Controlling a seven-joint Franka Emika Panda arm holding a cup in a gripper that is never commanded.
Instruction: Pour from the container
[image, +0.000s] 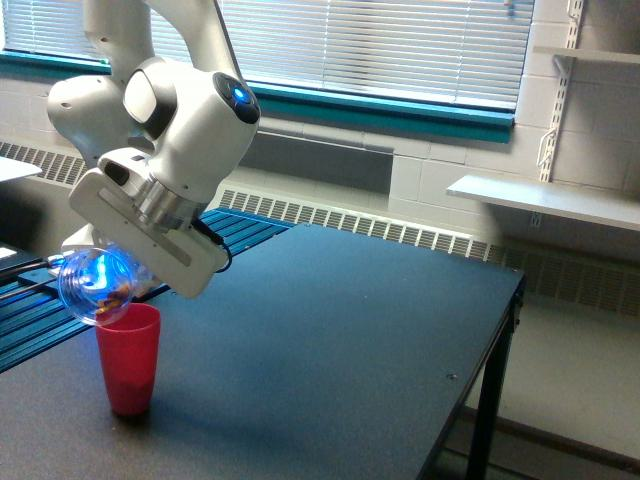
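The tool's fingers are hidden behind the white hand body and the container (97, 287), so how the tool (125, 262) grips the glass cannot be made out. Blue glare on the container blurs the brown pieces inside, and its lower edge overlaps the red cup's (128, 358) rim, so whether the two touch cannot be told. The arm runs off the top edge, and the tabletop (330, 340) is cut off at the bottom.
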